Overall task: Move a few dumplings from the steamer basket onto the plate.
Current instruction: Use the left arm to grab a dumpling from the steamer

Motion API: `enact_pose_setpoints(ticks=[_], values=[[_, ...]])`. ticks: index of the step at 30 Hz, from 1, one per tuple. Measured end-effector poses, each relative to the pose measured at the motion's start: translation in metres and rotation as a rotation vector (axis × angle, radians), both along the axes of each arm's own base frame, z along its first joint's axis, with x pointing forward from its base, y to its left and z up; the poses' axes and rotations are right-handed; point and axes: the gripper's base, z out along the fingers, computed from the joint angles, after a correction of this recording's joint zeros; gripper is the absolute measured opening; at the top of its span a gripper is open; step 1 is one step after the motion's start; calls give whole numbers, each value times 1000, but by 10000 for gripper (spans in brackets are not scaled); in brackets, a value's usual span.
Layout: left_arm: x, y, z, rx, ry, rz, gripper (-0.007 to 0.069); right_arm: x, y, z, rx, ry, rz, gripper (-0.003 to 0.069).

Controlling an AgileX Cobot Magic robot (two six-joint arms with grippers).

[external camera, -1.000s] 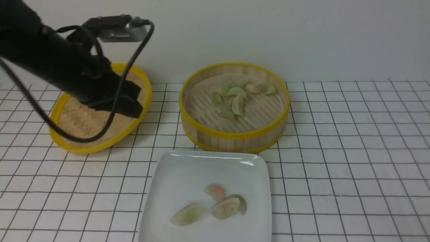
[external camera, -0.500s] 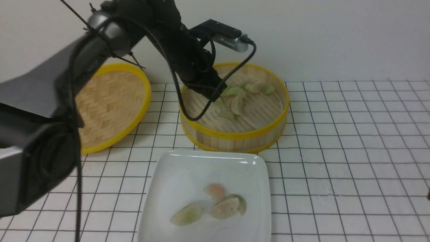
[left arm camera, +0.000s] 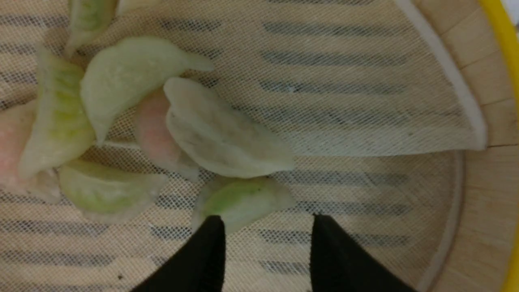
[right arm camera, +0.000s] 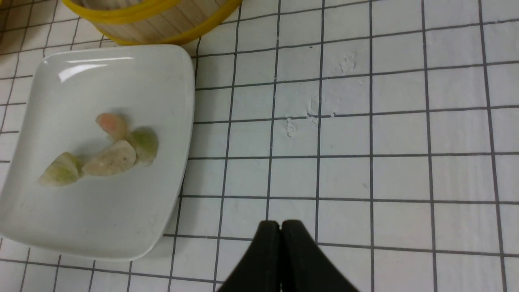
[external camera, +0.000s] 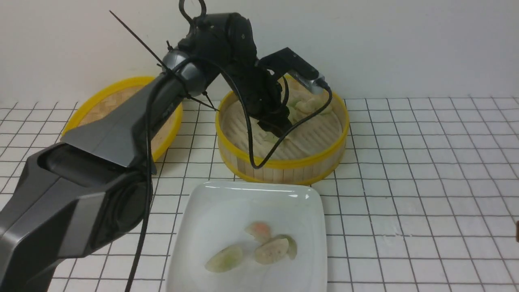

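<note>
Left wrist view showed the left gripper (left arm camera: 267, 239) low inside the steamer basket (left arm camera: 496, 113), jaws parted to a moderate gap with nothing between them. One tip sat just beside the edge of the nearest dumpling (left arm camera: 243, 200), a green-filled crescent lying flat on the mesh liner (left arm camera: 344, 101). The other dumplings (left arm camera: 121, 81) in the basket lay in an overlapping cluster beyond it, some green, some pinkish. In the front view, four pieces rested near the middle of the plate (external camera: 227, 211), which stood just in front of the basket, and the woven lid (external camera: 117, 86) lay apart on the robot's left. The right gripper (right arm camera: 280, 227) hung over the gridded table (right arm camera: 405, 162) beside the plate, its fingers pressed together and holding nothing. The dumplings looked light, soft and slightly glossy, so they would probably squash or slip under a hard pinch, and their skins might cling to one another or to the mesh. The nearest green one seemed the safest pick: straddle its plump middle across the short width, away from the thin pleated edge, and close gently.
</note>
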Motion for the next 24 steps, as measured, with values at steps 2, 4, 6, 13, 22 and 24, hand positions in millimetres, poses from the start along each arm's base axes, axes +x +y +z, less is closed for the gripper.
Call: enact_pose_setpoints(ticks=[2,4,6,13,22,24], values=[[4,0,-11,24,-12,-3,361,0,0,0,0,0,0,-11],[6,1,-18,45,-16,-3,390,0,0,0,0,0,0,-11],[8,3,-28,72,-14,-4,403,0,0,0,0,0,0,-11],[15,1,-41,70,-46,4,400,0,0,0,0,0,0,-11],[11,-5,-38,63,-34,13,100,0,0,0,2,0,0,-11],[9,-4,-35,63,-17,32,101,0,0,0,2,0,0,-11]])
